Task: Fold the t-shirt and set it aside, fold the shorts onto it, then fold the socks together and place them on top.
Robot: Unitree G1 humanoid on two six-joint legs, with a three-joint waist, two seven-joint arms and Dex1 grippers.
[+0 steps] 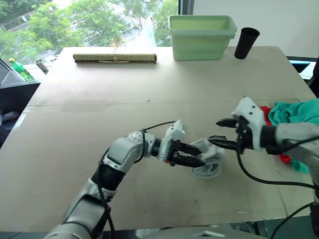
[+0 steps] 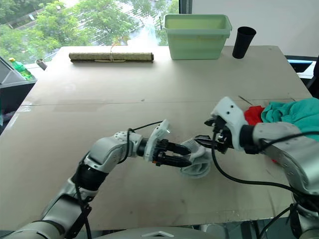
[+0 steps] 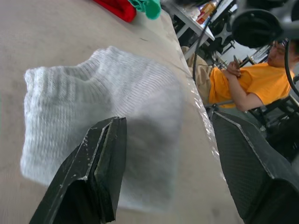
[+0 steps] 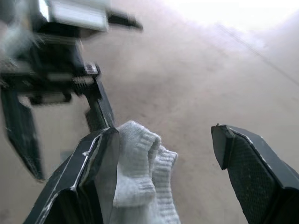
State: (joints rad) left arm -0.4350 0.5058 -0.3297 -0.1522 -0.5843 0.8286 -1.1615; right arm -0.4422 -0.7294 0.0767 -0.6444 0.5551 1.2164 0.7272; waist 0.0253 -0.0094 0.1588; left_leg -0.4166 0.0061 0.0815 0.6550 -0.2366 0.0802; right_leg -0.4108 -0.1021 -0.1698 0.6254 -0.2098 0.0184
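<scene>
The table (image 1: 149, 109) carries the work; at its 3 o'clock edge the shorts (image 1: 299, 112) lie heaped over the t-shirt (image 1: 265, 113), red showing at the teal's 9 o'clock side; both garments appear bundled and set aside, though how neatly folded cannot be told from here. At 12 o'clock stand a pale green bin (image 1: 202, 36), a black cup (image 1: 246, 43) just beside it toward 1 o'clock, and a rolled mat (image 1: 114, 58) toward 11 o'clock; none bears on the move in hand.

The socks (image 1: 208, 158) lie on the bare board a little toward 5 o'clock from the table's middle, well apart from the garment pile, which sits at their 2 o'clock; their long axis appears to run roughly 10 to 4 o'clock, cuff end toward the right arm, judged from the ribbed cuffs in the right wrist view (image 4: 140, 182).

The left gripper (image 1: 198, 155) reaches in from 9 o'clock, fingers parted moderately, tips touching or nearly touching the near side of the socks; the left wrist view shows one finger (image 3: 100, 163) against the knit with nothing pinched. The right gripper (image 1: 218, 132) approaches from 3 o'clock, spread wide, lower finger at the cuff and upper finger clear above; no grasp is made.

Judgement: both arms are about equally near; the socks lie directly between the two grippers, so the next pinch turns on closing along that 9-to-3 line.
</scene>
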